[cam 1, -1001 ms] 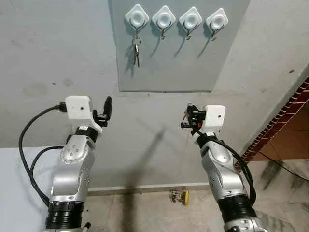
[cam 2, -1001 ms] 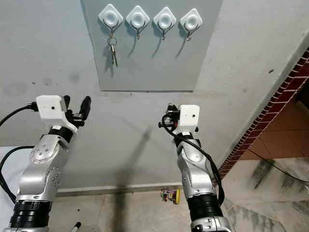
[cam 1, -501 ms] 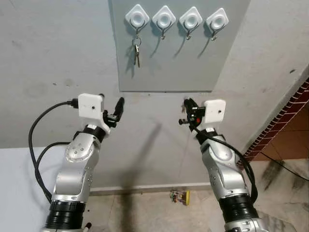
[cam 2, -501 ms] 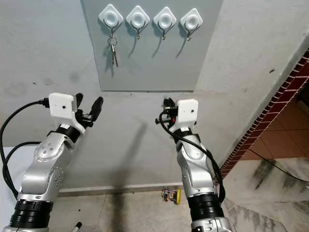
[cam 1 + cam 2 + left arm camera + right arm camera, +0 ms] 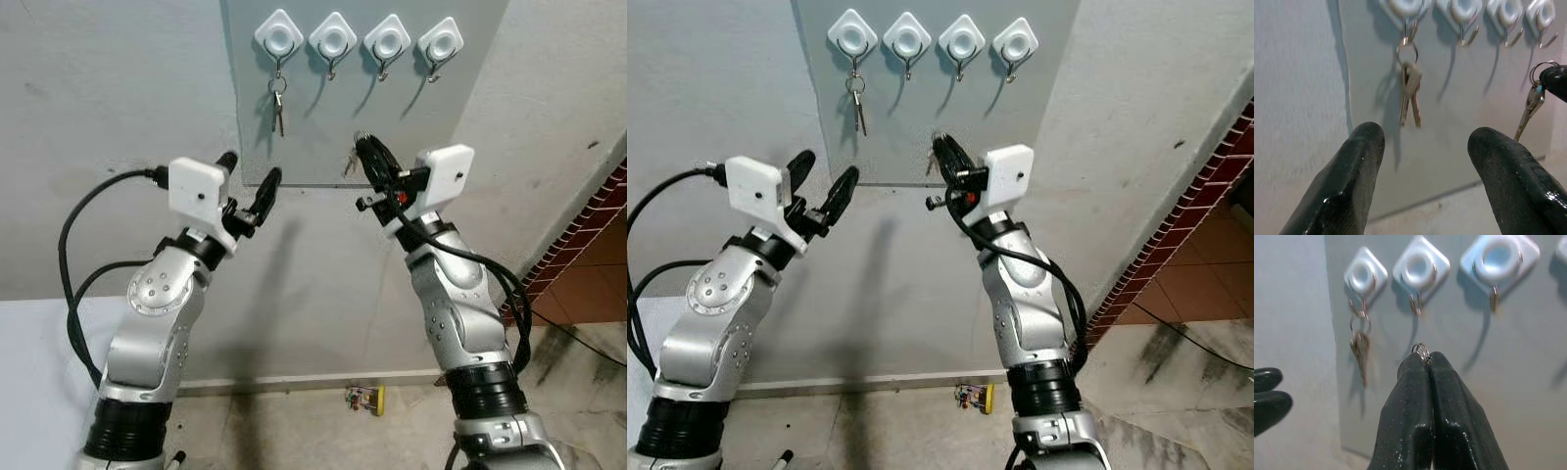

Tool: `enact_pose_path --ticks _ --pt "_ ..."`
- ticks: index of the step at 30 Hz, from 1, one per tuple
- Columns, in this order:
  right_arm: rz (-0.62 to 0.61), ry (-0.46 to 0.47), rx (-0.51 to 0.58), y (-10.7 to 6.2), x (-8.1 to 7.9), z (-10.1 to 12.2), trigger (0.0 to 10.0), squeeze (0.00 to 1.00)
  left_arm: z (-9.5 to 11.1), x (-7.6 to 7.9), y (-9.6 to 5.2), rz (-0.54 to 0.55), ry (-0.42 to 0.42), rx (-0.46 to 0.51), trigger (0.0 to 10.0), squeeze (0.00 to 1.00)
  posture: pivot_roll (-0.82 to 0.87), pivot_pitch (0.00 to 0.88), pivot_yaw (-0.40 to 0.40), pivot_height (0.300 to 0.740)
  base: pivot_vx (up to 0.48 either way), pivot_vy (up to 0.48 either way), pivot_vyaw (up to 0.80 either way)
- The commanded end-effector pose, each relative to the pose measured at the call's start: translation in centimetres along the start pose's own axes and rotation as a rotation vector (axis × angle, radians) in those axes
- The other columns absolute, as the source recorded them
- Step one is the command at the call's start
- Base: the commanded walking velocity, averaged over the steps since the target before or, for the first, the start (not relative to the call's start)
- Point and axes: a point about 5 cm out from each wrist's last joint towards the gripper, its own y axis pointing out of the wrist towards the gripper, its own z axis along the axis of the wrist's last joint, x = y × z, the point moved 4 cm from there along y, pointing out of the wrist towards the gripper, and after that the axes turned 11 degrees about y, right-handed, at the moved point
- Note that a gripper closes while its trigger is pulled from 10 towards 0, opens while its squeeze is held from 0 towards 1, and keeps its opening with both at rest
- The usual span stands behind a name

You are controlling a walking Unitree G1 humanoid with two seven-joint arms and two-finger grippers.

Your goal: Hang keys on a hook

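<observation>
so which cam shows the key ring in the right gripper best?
Left wrist view: the held key ring hangs in profile, ring and key clear, from the right gripper. Right wrist view shows just the ring tip above shut fingers. In the eye views it is a small glint.

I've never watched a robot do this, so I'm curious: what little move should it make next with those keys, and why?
Probably lift the right end effector up toward the second hook. It is shut on the key ring, which sits below that bare hook, while the first hook already carries keys.
</observation>
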Motion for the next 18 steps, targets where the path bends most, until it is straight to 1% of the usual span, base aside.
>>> enact_pose_path --ticks 1,6,9,12,16,18 --pt "0.028 -0.002 0.044 0.6 -0.3 1.2 10.0 0.00 1.3 -0.2 0.4 -0.009 0.015 0.039 10.0 0.00 -0.07 0.059 -0.021 0.740 0.000 0.000 0.00" --pt "0.055 0.021 0.087 1.3 -0.7 2.3 10.0 0.00 2.2 -0.4 1.0 -0.011 0.012 0.061 10.0 0.00 -0.06 0.067 -0.017 0.740 0.000 0.000 0.00" --pt "0.060 0.024 0.094 1.4 -0.8 2.5 10.0 0.00 2.3 -0.4 1.0 -0.012 0.009 0.062 10.0 0.00 -0.07 0.071 -0.016 0.740 0.000 0.000 0.00" --pt "0.097 0.064 0.133 2.0 -1.4 3.4 10.0 0.00 2.5 -0.5 1.3 -0.004 -0.004 0.072 10.0 0.00 -0.07 0.076 -0.011 0.740 0.000 0.000 0.00" --pt "0.112 0.097 0.153 2.3 -1.7 3.9 10.0 0.00 2.7 -0.5 1.5 -0.004 -0.009 0.074 10.0 0.00 -0.07 0.077 -0.013 0.740 0.000 0.000 0.00" --pt "0.113 0.120 0.156 2.3 -1.7 4.0 10.0 0.00 3.1 -0.5 1.6 -0.004 -0.007 0.084 10.0 0.00 -0.06 0.082 -0.017 0.740 0.000 0.000 0.00"
